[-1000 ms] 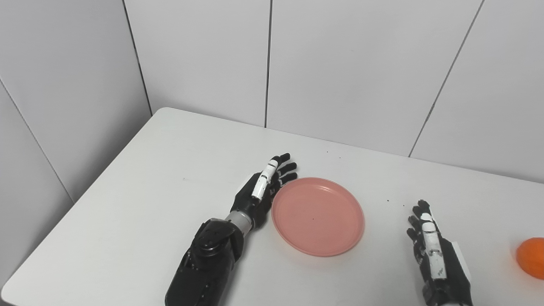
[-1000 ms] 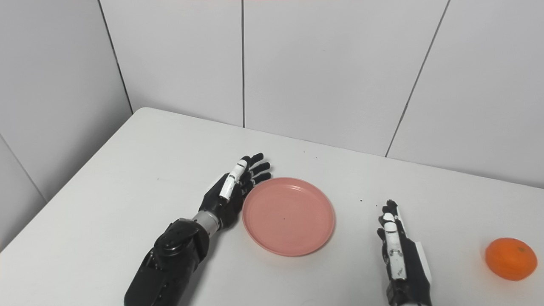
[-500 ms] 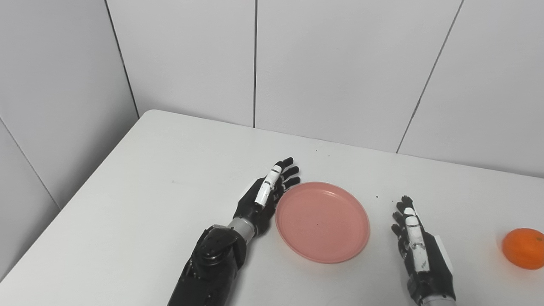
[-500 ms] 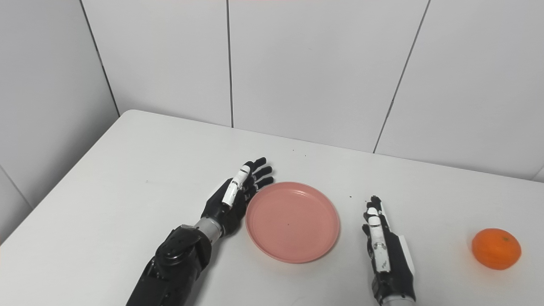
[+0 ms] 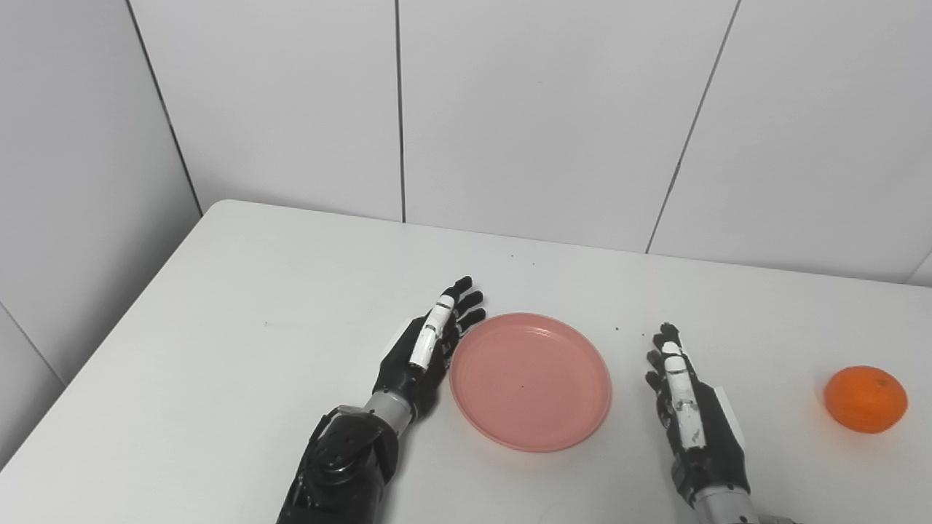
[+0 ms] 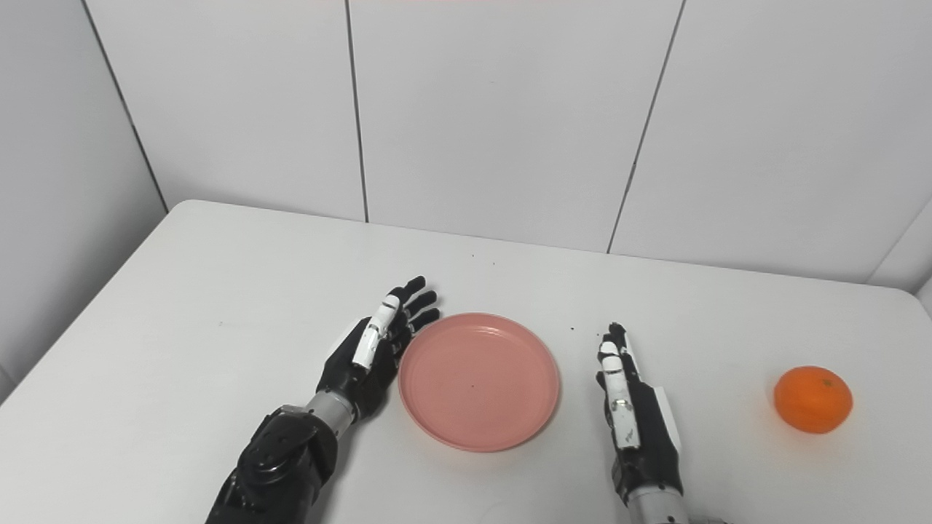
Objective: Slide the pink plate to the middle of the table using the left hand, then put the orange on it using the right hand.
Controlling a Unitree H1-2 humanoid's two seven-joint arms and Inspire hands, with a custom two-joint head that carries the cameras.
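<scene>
A round pink plate (image 5: 530, 379) lies flat on the white table (image 5: 240, 313), near its middle. My left hand (image 5: 426, 349) stands on edge against the plate's left rim, open, fingers straight and pointing away from me. My right hand (image 5: 688, 411) rests to the right of the plate, open and holding nothing, a small gap from the rim. The orange (image 5: 865, 399) sits on the table far to the right, well apart from my right hand (image 6: 632, 418) and from the plate (image 6: 478, 380).
Grey wall panels rise behind the table's far edge. The table's left edge runs diagonally at the left. A few dark specks (image 5: 619, 329) dot the table behind the plate.
The camera has turned right, shifting the whole scene left and bringing the orange fully into view. My right hand has stayed about where it was beside the plate. The left hand stays against the rim.
</scene>
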